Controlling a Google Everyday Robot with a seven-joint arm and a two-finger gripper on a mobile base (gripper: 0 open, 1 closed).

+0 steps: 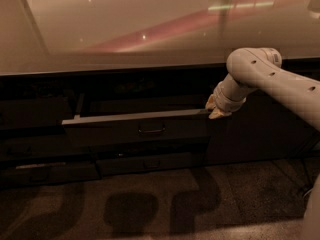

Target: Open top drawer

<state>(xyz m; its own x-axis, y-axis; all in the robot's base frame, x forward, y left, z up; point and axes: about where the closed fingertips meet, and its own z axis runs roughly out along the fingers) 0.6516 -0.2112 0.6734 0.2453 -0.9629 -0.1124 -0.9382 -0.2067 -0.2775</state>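
The top drawer (130, 126) is a wide dark-grey front with a small bar handle (151, 130) at its centre. It stands pulled partway out from under the countertop, its pale top edge showing and a thin left side wall visible. My gripper (215, 109) is at the right end of that top edge, at the drawer's right corner, well right of the handle. The white arm (272, 81) comes in from the right.
A glossy pale countertop (150, 24) overhangs the cabinets. Below the top drawer sits a shallower drawer front (150, 163) with a like handle, and another to the left (45, 171). A plain dark cabinet panel (255, 134) is behind the arm. Speckled floor (150, 204) lies in front.
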